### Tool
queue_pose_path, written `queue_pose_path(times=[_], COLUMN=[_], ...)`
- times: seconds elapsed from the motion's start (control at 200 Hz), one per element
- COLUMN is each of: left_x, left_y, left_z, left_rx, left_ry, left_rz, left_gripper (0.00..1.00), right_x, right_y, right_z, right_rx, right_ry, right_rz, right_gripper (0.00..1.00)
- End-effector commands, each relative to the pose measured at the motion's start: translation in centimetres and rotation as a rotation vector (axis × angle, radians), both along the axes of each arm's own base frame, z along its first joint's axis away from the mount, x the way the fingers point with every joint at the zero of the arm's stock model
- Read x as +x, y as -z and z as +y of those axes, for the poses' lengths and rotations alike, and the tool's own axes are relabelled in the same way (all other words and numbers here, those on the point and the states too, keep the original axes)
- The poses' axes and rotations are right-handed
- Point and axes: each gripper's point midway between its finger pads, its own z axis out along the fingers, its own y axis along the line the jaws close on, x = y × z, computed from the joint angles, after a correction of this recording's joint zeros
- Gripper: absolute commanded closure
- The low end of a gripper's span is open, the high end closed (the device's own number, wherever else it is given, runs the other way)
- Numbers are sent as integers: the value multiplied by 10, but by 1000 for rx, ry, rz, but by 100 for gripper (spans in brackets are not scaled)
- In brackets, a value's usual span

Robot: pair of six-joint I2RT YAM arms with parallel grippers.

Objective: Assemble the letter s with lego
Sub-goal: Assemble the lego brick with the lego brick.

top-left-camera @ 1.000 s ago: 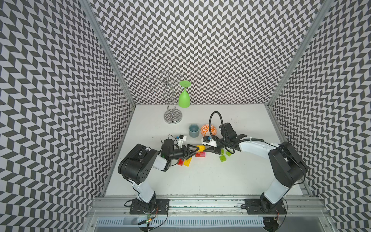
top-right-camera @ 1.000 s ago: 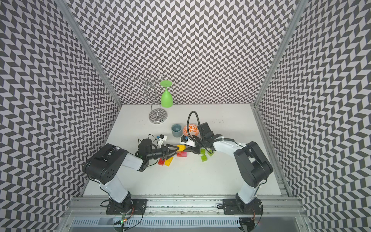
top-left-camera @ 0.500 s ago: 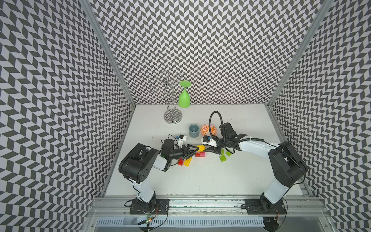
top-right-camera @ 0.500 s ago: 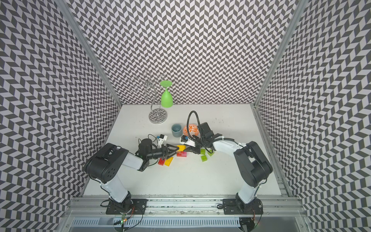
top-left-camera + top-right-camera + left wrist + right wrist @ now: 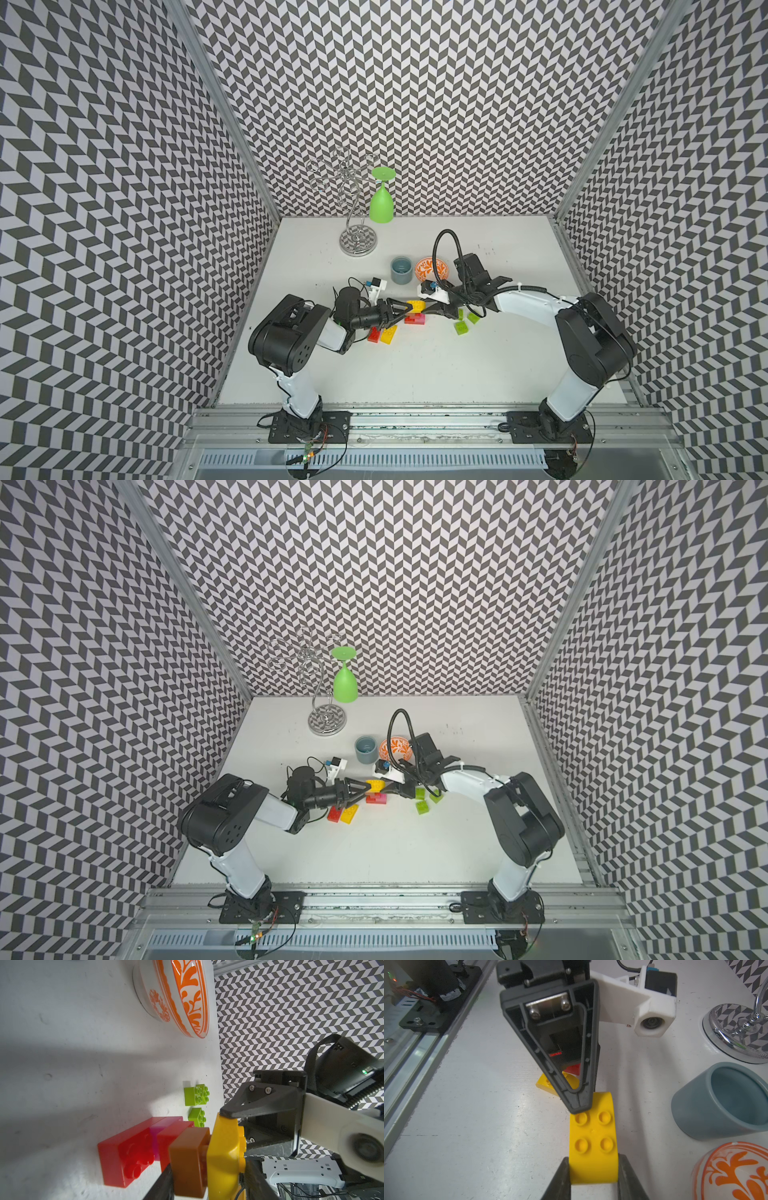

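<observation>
Assembly is at an early stage. The right fingers (image 5: 559,1180) clamp the yellow brick (image 5: 592,1136) above the surface (image 5: 415,374), with a brown brick (image 5: 189,1159) against its underside. The left fingers (image 5: 256,1184) straddle both; whether they grip cannot be told. The red-pink cluster (image 5: 128,1147) and green bricks (image 5: 461,327) lie unattached.

Left tool (image 5: 409,311) still around yellow brick (image 5: 417,306).

Cup (image 5: 401,270): blue-grey, upright; I see it just beside the bowl.
Bowl (image 5: 423,266): orange-patterned, on the white tabletop (image 5: 457,374).
Rack (image 5: 358,241): chrome wire, round base, near the chevron wall (image 5: 415,104).
Goblet (image 5: 381,205): lime green, inverted, beside the rack.
</observation>
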Motion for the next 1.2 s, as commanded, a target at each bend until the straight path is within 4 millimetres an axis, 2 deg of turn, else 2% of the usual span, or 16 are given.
queue_pose_path(times=[0.0, 0.566, 1.197], left_x=[0, -8, -15], left_y=[21, 33, 45], left_z=[4, 6, 10], left_rx=[45, 57, 70], left_ry=[-17, -15, -14], left_rz=[36, 60, 88], left_gripper=[48, 50, 51], right_x=[2, 4, 11], right_y=[1, 0, -9], right_z=[1, 0, 3], right_rx=[-2, -17, -37], right_ry=[-3, 2, 14], right_rz=[13, 17, 25], right_gripper=[97, 97, 92])
